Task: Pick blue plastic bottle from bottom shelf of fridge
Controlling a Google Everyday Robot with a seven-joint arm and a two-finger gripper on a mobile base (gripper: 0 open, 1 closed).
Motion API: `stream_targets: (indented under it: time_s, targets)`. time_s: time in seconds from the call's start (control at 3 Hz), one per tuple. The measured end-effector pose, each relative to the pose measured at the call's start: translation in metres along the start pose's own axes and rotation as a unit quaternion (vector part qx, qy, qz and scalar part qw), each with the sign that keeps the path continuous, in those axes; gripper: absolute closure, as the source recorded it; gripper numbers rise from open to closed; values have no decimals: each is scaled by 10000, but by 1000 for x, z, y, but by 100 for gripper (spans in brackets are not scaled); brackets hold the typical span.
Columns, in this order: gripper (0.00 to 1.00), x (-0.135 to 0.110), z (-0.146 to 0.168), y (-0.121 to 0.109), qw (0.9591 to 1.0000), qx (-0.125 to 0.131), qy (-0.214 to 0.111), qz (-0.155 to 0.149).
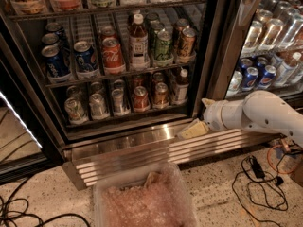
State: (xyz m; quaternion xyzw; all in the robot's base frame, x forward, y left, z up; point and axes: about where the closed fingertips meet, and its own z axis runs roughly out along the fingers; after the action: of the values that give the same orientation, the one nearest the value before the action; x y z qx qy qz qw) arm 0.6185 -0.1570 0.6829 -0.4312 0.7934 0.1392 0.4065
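Note:
The fridge (215,41) stands with its door open. On its bottom shelf (118,117), the blue plastic bottle (180,86) stands upright at the right end, white cap up, beside a row of cans. My gripper (196,118) is on the white arm (255,115) that reaches in from the right. It is low in front of the fridge's right corner, just over the steel base grille (156,148). It is below and to the right of the bottle and does not touch it. Its cream fingers (191,130) are spread and hold nothing.
Several cans (140,97) fill the bottom shelf left of the bottle. A taller brown-drink bottle (138,39) stands on the rack above. The black door post (227,51) is right of the bottle. A plastic bin (147,200) and cables (258,174) lie on the floor.

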Motion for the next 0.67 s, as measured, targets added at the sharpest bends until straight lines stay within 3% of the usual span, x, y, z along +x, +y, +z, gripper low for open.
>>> stream_targets:
  time_s: [0.67]
  targets:
    - [0,21,74,7,9984,-22,-399,388]
